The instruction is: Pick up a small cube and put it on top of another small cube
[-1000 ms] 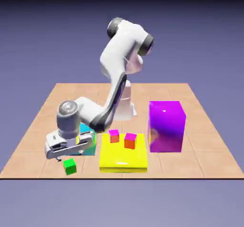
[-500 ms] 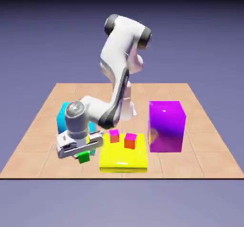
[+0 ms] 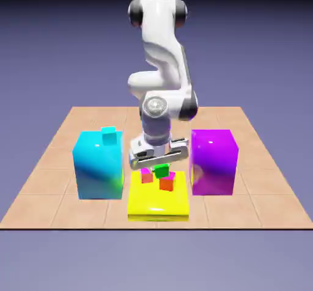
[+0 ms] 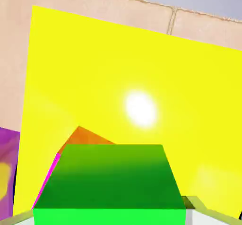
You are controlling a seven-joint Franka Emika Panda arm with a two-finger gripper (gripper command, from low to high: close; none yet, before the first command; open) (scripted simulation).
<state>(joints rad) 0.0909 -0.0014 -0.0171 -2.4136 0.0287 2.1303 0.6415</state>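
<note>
Table: its tiled top (image 3: 263, 207) lies as it did in the earlier exterior frames. My arm (image 3: 162, 48): position changed. A second ago it reached over toward the exterior view's left, in front of the cyan block; it now comes down near the middle, over the yellow block.

Purple block (image 3: 213, 161): unmoved, at the exterior view's right. Cyan block (image 3: 98, 170): formerly part-hidden by my arm, now in plain sight at the exterior view's left. Yellow block (image 3: 158, 207): unmoved, low and flat between the other two.

My gripper (image 3: 161, 169): clamped on the green cube (image 4: 111, 177), which sits between my fingertips. In the hand view it fills the lower middle and partly hides an orange cube beyond it.

Green cube, location: a second ago it was below my hand, well apart from the yellow block at the exterior view's left. It is now above the yellow block and overlaps the upper part of the right-hand magenta-topped cube (image 3: 167, 183) in the exterior view. Whether the two touch, I cannot tell.

Left-hand magenta-topped cube (image 3: 147, 175): on the yellow block like its neighbour, both where they were. Tiny cyan cube (image 3: 109, 136): now visible at the cyan block's upper edge, having been hidden a second ago; its exact support I cannot confirm.
</note>
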